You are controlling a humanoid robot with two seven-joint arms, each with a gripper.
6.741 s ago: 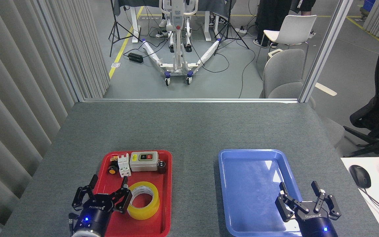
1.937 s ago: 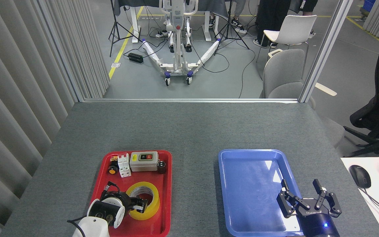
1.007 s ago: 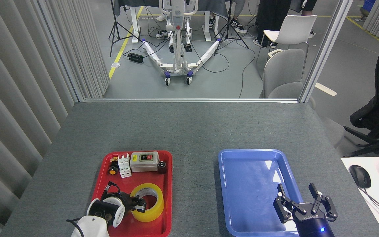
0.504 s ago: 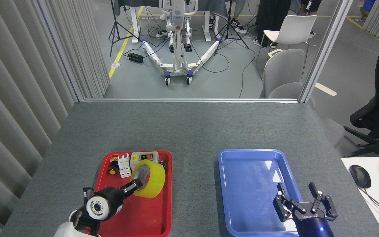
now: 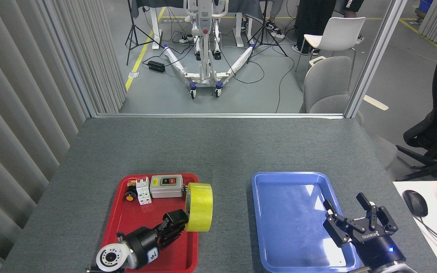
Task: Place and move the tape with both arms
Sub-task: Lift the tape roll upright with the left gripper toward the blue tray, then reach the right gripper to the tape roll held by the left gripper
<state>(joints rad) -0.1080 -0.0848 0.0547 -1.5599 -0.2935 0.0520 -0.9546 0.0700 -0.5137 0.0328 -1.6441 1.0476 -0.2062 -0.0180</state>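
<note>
While the tape (image 5: 199,206) is held on edge above the right rim of the red tray (image 5: 127,220), the scene is laid out as follows.

Tape: yellow roll, upright, lifted at the red tray's right edge, just beside the grey switch box (image 5: 166,186).
Left gripper (image 5: 180,223): clamped on the roll's lower left side, with the arm laid across the red tray.
Right gripper (image 5: 349,212): fingers spread, nothing held, poised over the right side of the blue tray (image 5: 279,182).
Red tray contents: a white breaker (image 5: 143,192) and small parts are seen along the far edge.
Table (image 5: 218,144): grey, bearing both trays, which are set well apart.
</note>
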